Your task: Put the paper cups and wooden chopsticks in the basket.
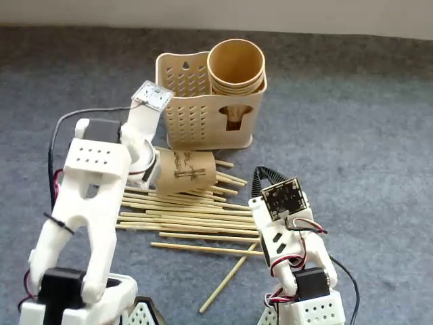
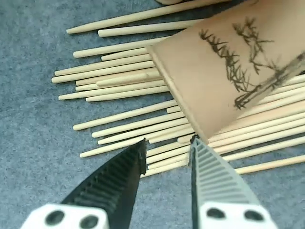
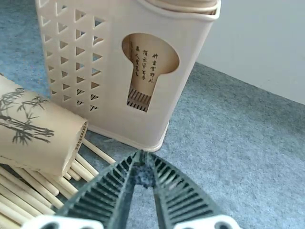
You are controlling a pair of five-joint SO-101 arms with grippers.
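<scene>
Nearest on the left stands the left arm (image 1: 88, 203), reaching away over the grey carpet (image 1: 379, 135). Its gripper (image 2: 167, 147) has its fingers spread apart with nothing between them. The tip of the pale finger sits just at the rim of a paper cup (image 1: 186, 172), though whether it touches cannot be told. That cup, printed with a bamboo drawing, lies on its side across a heap of wooden chopsticks (image 1: 189, 220). The heap is spread flat on the carpet between the two arms, most sticks running left to right. One loose chopstick (image 1: 230, 277) lies slanted at the near edge of the heap.

Farther back, just beyond the cup, the basket (image 1: 186, 115) stands upright, cream plastic with perforated walls and a keyhole-shaped opening in its near side. A stack of paper cups (image 1: 235, 64) stands upright in its right-hand part, rising above the rim.

On the right, the right arm (image 1: 291, 237) stands near the heap's right end. Its gripper (image 3: 143, 164) points toward the basket's near right corner, fingers pressed together and holding nothing.
</scene>
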